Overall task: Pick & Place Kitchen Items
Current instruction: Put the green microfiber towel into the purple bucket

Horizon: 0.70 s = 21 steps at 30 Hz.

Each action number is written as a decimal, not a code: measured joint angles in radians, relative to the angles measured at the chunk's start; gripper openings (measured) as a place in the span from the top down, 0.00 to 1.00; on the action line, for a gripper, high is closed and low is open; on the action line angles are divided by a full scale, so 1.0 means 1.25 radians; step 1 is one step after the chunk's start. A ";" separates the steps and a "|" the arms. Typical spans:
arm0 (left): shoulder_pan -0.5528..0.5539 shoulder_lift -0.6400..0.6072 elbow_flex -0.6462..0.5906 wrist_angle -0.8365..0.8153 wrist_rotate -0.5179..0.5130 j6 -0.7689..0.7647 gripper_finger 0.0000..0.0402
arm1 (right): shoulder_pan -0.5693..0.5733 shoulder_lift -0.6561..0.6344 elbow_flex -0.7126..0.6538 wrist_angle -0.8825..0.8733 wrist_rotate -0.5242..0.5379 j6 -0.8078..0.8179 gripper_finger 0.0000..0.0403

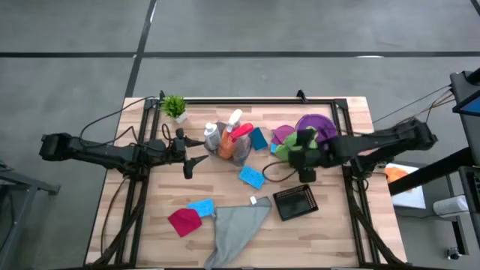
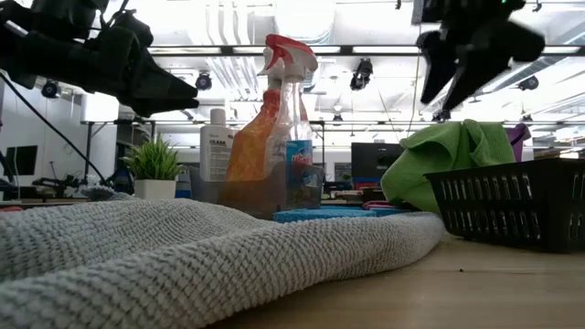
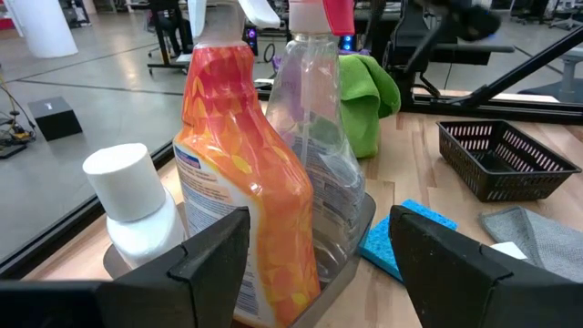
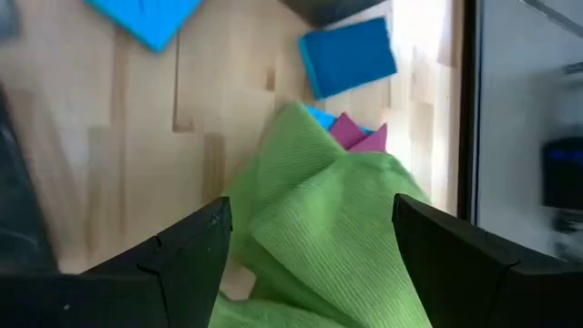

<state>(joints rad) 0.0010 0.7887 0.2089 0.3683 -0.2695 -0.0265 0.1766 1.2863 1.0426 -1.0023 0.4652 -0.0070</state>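
Green cloth sits right of centre in the high view, bunched in a heap on the wooden surface, beside a round purple dish at upper right and a magenta cloth peeking out at its edge. Looks soft, light, floppy, not fragile; best pinched at a raised fold on top, likely drapes and drags when lifted.

Right end effector hangs directly over the green cloth; in the right wrist view the fingers stand wide apart with the cloth filling the gap below, nothing held. Whether they touch the cloth, cannot tell.

Bottles stand in a grey tray at centre of the high view: orange bottle, clear bottle with pink trigger, white bottle. Judged rigid, light, smooth plastic, tippy; grip at the neck or narrow waist.

Left end effector sits just left of the tray, jaws open and empty, orange bottle right ahead between the fingertips' line in the left wrist view.

Blue sponges: one below the tray, one right of it, one at lower left by a red cloth. Grey cloth at lower centre, black basket to its right, plant at upper left.
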 joint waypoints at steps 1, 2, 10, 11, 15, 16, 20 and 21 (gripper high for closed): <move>0.000 0.000 0.000 0.000 0.000 0.000 0.34 | 0.001 0.020 0.000 0.000 0.006 0.000 0.26; 0.000 0.000 0.000 0.000 0.000 0.000 0.34 | 0.001 0.042 0.000 0.000 0.010 -0.003 0.26; 0.000 0.000 0.000 -0.001 0.000 0.000 0.34 | -0.031 0.163 0.059 0.009 0.031 -0.081 0.26; 0.000 0.000 0.000 -0.001 0.000 0.000 0.34 | -0.036 0.175 0.068 0.011 0.025 -0.092 0.26; 0.000 0.000 0.000 -0.001 0.000 0.000 0.34 | -0.061 0.223 0.097 0.014 -0.019 -0.126 0.26; 0.000 0.000 0.000 -0.001 0.000 0.000 0.34 | -0.070 0.234 0.101 0.014 -0.029 -0.132 0.26; 0.000 0.000 0.000 -0.002 0.000 0.000 0.34 | -0.098 0.261 0.104 0.013 -0.035 -0.144 0.26; 0.000 0.000 0.000 -0.002 0.000 0.000 0.34 | -0.105 0.265 0.104 0.013 -0.036 -0.145 0.26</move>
<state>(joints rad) 0.0013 0.7887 0.2089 0.3664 -0.2695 -0.0269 0.0456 1.6181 1.1725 -0.9855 0.4206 -0.1879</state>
